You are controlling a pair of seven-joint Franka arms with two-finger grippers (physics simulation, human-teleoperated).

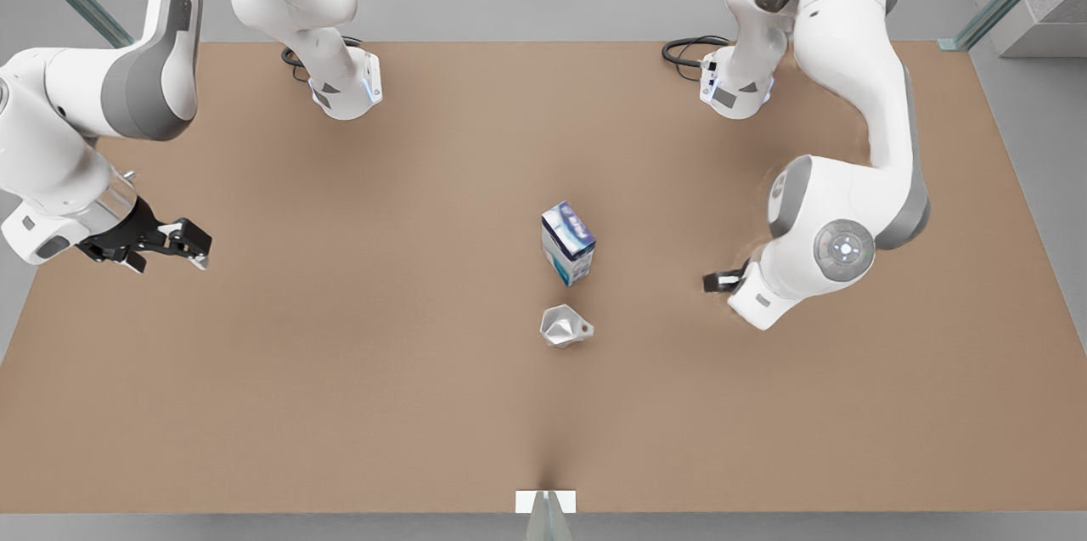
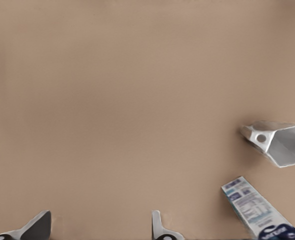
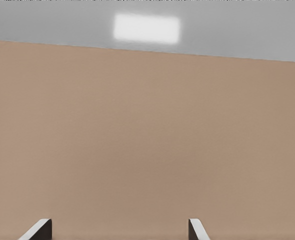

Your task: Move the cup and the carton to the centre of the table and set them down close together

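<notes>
Standing mid-table, carton (image 1: 567, 244) just beside cup (image 1: 565, 325), not touching | left gripper (image 1: 712, 280) near them, fingers spread, empty | right gripper (image 1: 197, 250) waited over the table (image 1: 340, 405) side edge, spread, empty

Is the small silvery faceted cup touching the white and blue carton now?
Apart. In the front view a strip of bare brown table shows between the small silvery faceted cup and the upright white and blue carton.

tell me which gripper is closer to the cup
Left. The left gripper sits a short way off the cup toward the front view's right; the right gripper hangs far off near the table edge at the front view's left.
</notes>
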